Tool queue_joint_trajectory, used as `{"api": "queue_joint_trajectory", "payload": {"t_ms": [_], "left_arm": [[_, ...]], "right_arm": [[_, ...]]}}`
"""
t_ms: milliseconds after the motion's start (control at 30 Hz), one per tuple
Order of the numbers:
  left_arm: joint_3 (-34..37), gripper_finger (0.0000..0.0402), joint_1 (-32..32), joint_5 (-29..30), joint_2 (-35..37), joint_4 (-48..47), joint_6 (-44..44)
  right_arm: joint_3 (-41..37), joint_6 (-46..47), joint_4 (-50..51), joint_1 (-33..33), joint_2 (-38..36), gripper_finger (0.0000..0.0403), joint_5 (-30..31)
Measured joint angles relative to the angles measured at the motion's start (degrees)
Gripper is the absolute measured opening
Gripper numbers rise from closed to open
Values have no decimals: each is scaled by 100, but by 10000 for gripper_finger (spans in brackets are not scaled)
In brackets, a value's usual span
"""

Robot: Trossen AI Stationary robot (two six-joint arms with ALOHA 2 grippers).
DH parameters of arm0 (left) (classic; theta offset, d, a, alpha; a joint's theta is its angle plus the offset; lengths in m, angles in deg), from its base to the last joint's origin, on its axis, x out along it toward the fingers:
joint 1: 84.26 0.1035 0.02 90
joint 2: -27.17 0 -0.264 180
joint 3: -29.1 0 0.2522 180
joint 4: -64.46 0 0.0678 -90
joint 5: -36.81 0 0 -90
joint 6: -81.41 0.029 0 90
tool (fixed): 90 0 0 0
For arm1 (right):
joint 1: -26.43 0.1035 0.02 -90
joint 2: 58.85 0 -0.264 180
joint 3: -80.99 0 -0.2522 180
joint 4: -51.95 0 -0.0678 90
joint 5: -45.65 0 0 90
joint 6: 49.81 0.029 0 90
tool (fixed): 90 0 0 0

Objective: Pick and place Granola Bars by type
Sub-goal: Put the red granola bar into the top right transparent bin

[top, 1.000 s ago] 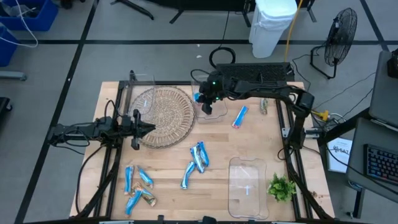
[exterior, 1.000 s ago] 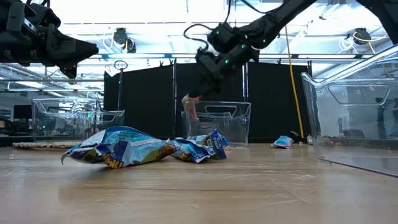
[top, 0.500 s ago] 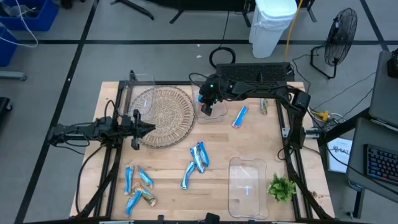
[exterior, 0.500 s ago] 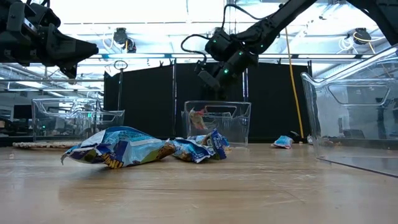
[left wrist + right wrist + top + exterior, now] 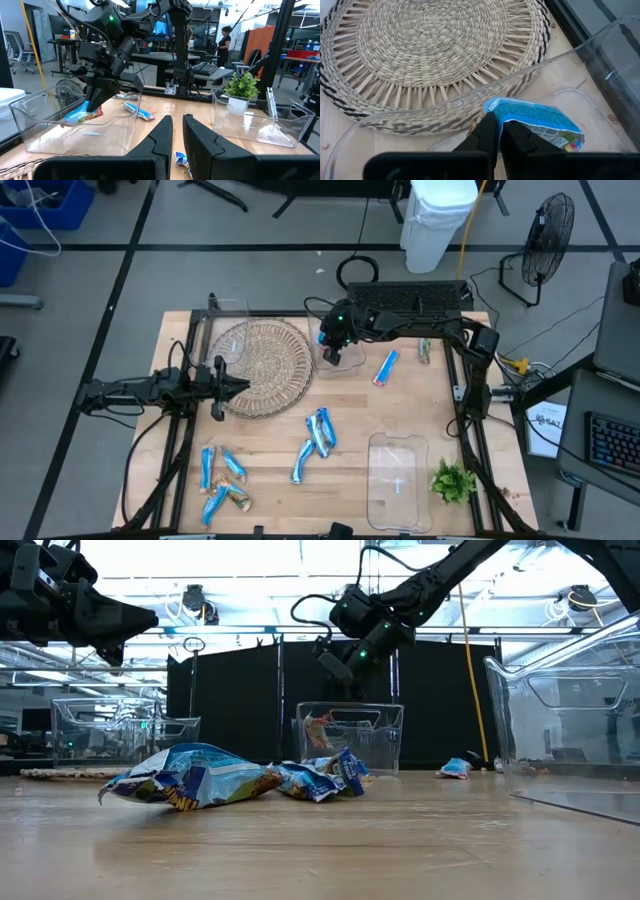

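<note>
Since a second ago the right tool (image 5: 333, 354) has kept hold of the blue-wrapped granola bar (image 5: 535, 124) it carried and come down a little; that bar now hangs inside the small clear plastic bin (image 5: 338, 362) at the upper middle of the high view, and over the last half second the arm has hardly shifted. The right tool hangs just above the bin, its two dark fingers (image 5: 487, 135) nearly together and holding the bar. The left tool (image 5: 232, 386) waits at the left of the high view over the edge of the round woven straw mat (image 5: 262, 364), fingers close together, empty. On the pale wooden bench (image 5: 270, 450) the other shiny blue wrapped bars lie apart: one (image 5: 386, 366) just right of the bin, a brownish one (image 5: 425, 350) farther right, a cluster (image 5: 315, 440) at centre, another cluster (image 5: 220, 480) at lower left. A larger clear tray (image 5: 398, 480) sits lower right, beside a green leafy sprig (image 5: 452, 480).
</note>
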Motion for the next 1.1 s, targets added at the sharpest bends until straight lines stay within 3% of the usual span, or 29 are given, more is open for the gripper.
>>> {"api": "queue_joint_trajectory", "payload": {"t_ms": [167, 733, 967, 1100], "left_arm": [[0, 49, 1, 0, 0, 0, 0], [0, 49, 1, 0, 0, 0, 0], [-2, 49, 0, 0, 0, 0, 0], [0, 49, 2, 0, 2, 0, 0]], "right_arm": [[0, 60, -2, 2, -2, 19, -2], [0, 170, -118, 13, -2, 120, -6], [-2, 171, 3, 13, -65, 138, -4], [-7, 31, 501, 15, -508, 138, 1]]}}
